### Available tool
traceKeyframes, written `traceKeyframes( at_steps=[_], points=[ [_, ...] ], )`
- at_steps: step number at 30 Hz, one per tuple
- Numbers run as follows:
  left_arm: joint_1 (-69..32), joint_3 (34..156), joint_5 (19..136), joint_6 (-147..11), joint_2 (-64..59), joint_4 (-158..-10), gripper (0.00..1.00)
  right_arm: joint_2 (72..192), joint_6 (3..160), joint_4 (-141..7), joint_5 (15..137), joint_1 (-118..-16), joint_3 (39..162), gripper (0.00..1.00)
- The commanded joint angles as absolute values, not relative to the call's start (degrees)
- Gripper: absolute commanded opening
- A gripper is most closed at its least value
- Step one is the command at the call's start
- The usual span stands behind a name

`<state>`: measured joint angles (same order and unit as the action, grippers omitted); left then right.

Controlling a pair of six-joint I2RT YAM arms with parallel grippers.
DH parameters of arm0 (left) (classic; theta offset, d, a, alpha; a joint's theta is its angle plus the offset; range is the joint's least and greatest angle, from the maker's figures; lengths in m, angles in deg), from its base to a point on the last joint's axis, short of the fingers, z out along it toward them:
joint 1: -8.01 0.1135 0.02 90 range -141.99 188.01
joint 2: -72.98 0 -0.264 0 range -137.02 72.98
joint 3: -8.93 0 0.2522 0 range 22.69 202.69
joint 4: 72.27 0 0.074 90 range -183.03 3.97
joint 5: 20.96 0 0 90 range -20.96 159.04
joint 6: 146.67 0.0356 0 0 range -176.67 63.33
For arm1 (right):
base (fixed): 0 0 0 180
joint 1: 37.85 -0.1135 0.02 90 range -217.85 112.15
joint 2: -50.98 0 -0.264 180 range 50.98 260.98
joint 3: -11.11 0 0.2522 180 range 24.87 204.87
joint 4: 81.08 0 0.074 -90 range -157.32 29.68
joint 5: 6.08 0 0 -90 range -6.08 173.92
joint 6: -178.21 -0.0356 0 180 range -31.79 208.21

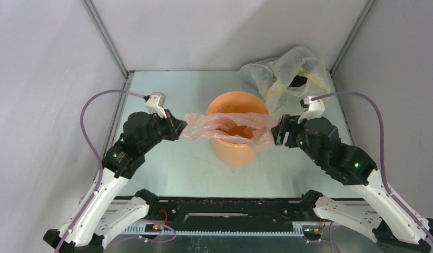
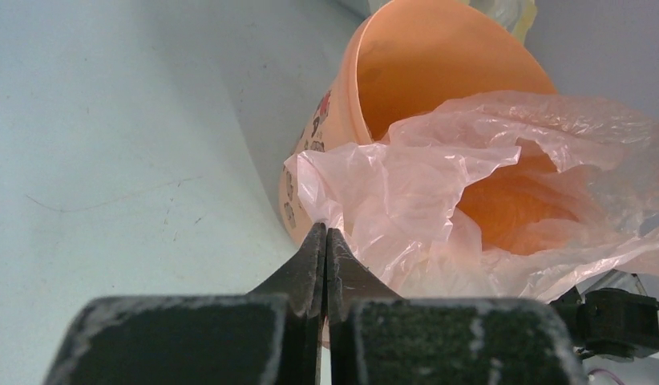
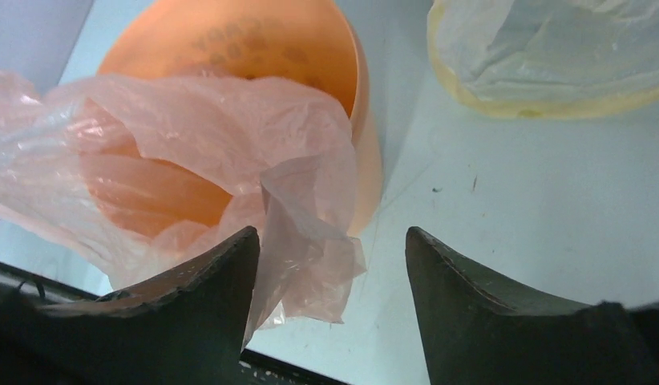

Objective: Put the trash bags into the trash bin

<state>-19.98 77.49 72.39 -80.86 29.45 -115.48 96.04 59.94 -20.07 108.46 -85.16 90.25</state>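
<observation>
1. My left claw [image 2: 326, 231]: jaws pressed together, pinching one edge of the thin, crinkly, translucent pale pink plastic bag [image 2: 406, 200], just beside the bucket wall.
2. My right claw [image 3: 333, 233]: jaws spread wide. A loose flap of the bag hangs between them, close against one finger, unclamped.
3. Pale pink plastic bag: draped across the mouth of the round orange plastic bucket [image 1: 235, 153], its opening gaping, middle sagging inside, ends spilling over the rim on both sides.
4. Bucket: upright mid-table [image 1: 167, 174], between my two claws.
5. Larger clear yellowish plastic bag [image 1: 288, 74]: crumpled at the far right corner, behind the bucket.
</observation>
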Motion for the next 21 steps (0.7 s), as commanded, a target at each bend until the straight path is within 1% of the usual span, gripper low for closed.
traceKeyframes(
  at_steps=[1,2,4,7,9,14,21],
  points=[
    [-20.12,79.80,70.45,-81.31,29.66,-112.41,0.00,96.85,60.89,-23.07,106.93,-82.82,95.16,0.75],
    [-20.12,79.50,70.12,-81.18,29.91,-112.41,0.00,97.08,60.72,-22.42,106.34,-82.50,95.50,0.78],
    [-20.12,78.80,69.37,-80.86,30.31,-112.40,0.00,97.36,60.15,-21.08,104.84,-82.20,95.67,0.79],
    [-20.11,77.84,69.68,-80.92,30.79,-112.40,0.00,97.46,58.17,-18.28,101.97,-82.17,95.67,0.67],
    [-20.12,77.27,70.34,-81.01,30.95,-112.45,0.00,97.25,56.67,-16.75,99.53,-82.18,95.31,0.63],
    [-20.12,75.46,70.96,-80.85,30.84,-112.87,0.00,95.33,54.73,-15.51,94.67,-82.16,90.58,0.62],
    [-20.10,71.53,71.01,-80.59,30.00,-113.27,0.00,93.02,53.44,-18.45,95.88,-82.15,80.03,0.62]
  ],
)
